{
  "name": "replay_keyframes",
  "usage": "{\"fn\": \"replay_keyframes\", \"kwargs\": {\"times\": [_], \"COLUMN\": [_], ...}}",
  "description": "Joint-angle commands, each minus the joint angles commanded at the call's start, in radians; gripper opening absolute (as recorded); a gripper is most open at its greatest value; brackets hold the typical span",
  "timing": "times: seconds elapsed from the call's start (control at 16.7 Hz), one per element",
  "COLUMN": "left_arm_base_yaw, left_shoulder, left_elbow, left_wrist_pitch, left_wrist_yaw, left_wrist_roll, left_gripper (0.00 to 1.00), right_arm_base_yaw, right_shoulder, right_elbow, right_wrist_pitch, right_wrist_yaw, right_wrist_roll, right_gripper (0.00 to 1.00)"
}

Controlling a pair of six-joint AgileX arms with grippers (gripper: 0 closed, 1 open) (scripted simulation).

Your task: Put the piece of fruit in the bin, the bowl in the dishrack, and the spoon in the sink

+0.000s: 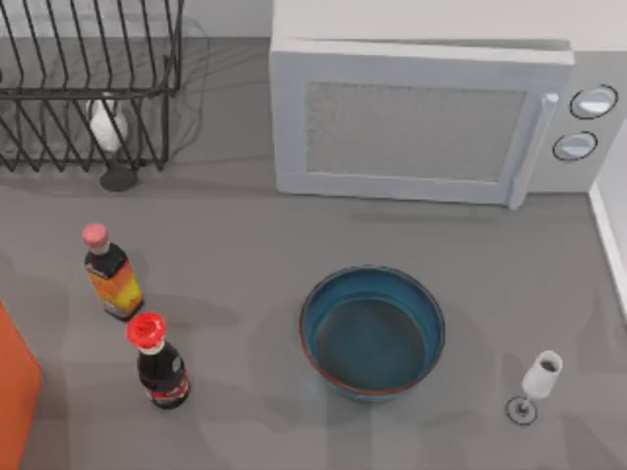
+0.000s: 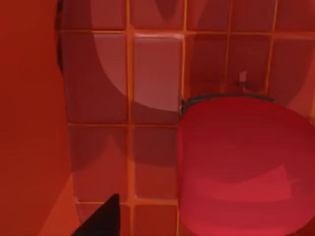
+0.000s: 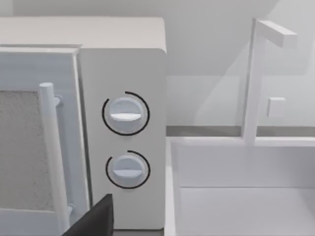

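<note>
So the bowl (image 1: 372, 333) is sitting upright on the grey worktop (image 1: 245, 264), a bit right of centre, mouth facing straight up, teal inside with that thin reddish rim. It's round, so no real long axis to speak of. Nothing is in it.

The dishrack (image 1: 88, 78) is up in the back left corner, with a white wine glass (image 1: 108, 127) standing by its front bars. The orange side of the bin (image 1: 15, 392) pokes in at the left edge near the front. The sink (image 3: 236, 196) is off to the right, just beside the microwave (image 1: 421, 117); the right wrist view looks at the two knobs (image 3: 125, 113) and the white basin with its tap (image 3: 256, 78).

Two bottles stand left of the bowl: a pink-capped one (image 1: 110, 274) and a red-capped one (image 1: 159, 362), near each other. Another small wine glass (image 1: 537, 384) stands to the bowl's right.

The left wrist view is all red-orange gridded walls plus a big rounded red shape (image 2: 246, 167), which could be the fruit, hard to say. A dark finger tip (image 2: 106, 219) shows there, and one (image 3: 96, 219) in the right wrist view too. Can't tell how open either end effector is, or whether it's holding anything.
</note>
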Motion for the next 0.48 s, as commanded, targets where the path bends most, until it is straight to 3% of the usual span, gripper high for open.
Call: {"fn": "replay_keyframes", "kwargs": {"times": [0.24,0.48], "left_arm_base_yaw": [-0.007,-0.04], "left_shoulder": [-0.026,-0.165], "left_elbow": [-0.012,-0.09], "left_wrist_pitch": [0.022,0.14], "left_wrist_yaw": [0.001,0.002], "left_wrist_roll": [-0.024,-0.194], "left_gripper": [1.0,1.0], "right_arm_base_yaw": [0.0,0.0], "right_shoulder": [0.0,0.0], "right_elbow": [0.0,0.0], "right_wrist_pitch": [0.0,0.0], "right_wrist_yaw": [0.0,0.0], "right_wrist_roll": [0.0,0.0], "right_gripper": [1.0,1.0]}}
